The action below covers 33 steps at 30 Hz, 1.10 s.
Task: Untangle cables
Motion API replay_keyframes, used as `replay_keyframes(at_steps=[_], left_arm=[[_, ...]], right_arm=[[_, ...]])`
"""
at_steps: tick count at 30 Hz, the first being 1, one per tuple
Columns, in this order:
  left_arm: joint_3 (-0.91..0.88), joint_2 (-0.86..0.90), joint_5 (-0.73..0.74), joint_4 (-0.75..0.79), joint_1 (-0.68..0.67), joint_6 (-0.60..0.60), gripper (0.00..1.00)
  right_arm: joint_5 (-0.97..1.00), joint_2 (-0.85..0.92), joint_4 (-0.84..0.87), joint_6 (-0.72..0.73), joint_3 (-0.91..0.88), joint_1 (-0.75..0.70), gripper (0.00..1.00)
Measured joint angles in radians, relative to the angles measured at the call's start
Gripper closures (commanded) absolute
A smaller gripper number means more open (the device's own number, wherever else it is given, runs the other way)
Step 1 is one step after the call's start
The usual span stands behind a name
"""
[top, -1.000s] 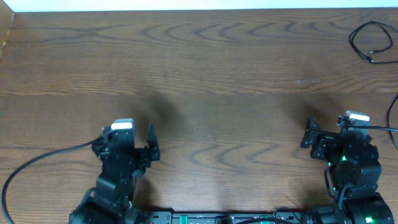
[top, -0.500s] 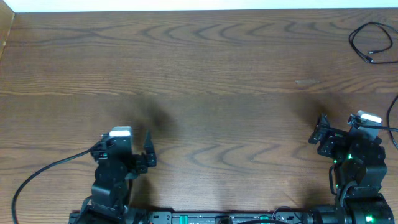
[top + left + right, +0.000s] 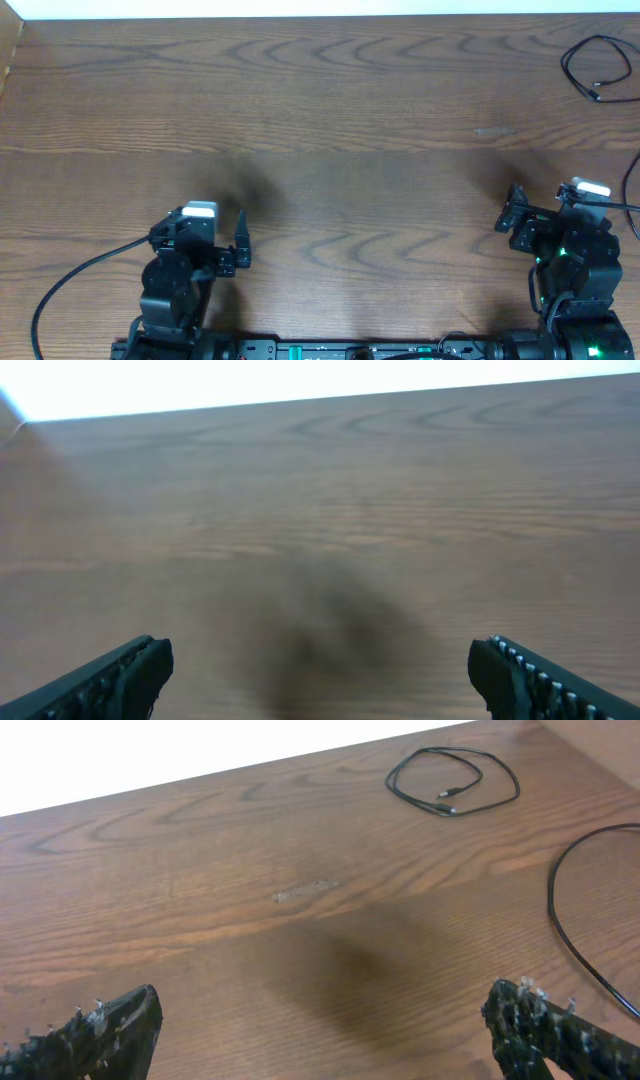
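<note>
A thin black cable [image 3: 598, 70] lies in a loose loop with a small plug end at the far right corner of the wooden table; it also shows in the right wrist view [image 3: 452, 780]. No white cable is in view. My left gripper [image 3: 203, 232] is open and empty near the front left, over bare wood [image 3: 320, 670]. My right gripper [image 3: 560, 205] is open and empty near the front right [image 3: 320, 1020], well short of the black cable.
A thicker black arm cable [image 3: 630, 190] curves along the right edge, seen also in the right wrist view [image 3: 575, 930]. Another arm cable [image 3: 70, 280] trails off at the front left. The table's far edge [image 3: 300, 15] meets a white surface.
My left arm has drawn back toward the front edge. My right arm shifted slightly right and then held still. The black cable has not moved.
</note>
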Motion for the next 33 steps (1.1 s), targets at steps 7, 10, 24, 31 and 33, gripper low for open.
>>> replay_keyframes(at_steps=[7,10,24,31,33], left_arm=[[-0.014,0.0,0.114,0.003,0.147,-0.016,0.01],[-0.015,0.0,0.138,0.002,0.163,-0.018,0.01],[-0.015,0.0,0.162,0.002,0.162,-0.095,0.01],[-0.015,0.0,0.161,0.002,0.12,-0.12,0.01],[-0.015,0.0,0.142,0.003,0.116,-0.119,0.02]], right_arm=[[-0.005,0.003,0.0,0.0,0.0,0.0,0.01],[-0.005,0.003,0.0,0.0,0.0,0.0,0.01],[-0.081,0.003,0.008,-0.055,0.0,0.0,0.01],[-0.084,0.003,0.01,-0.056,0.0,0.0,0.01],[-0.084,0.003,0.01,-0.056,0.0,0.0,0.01]])
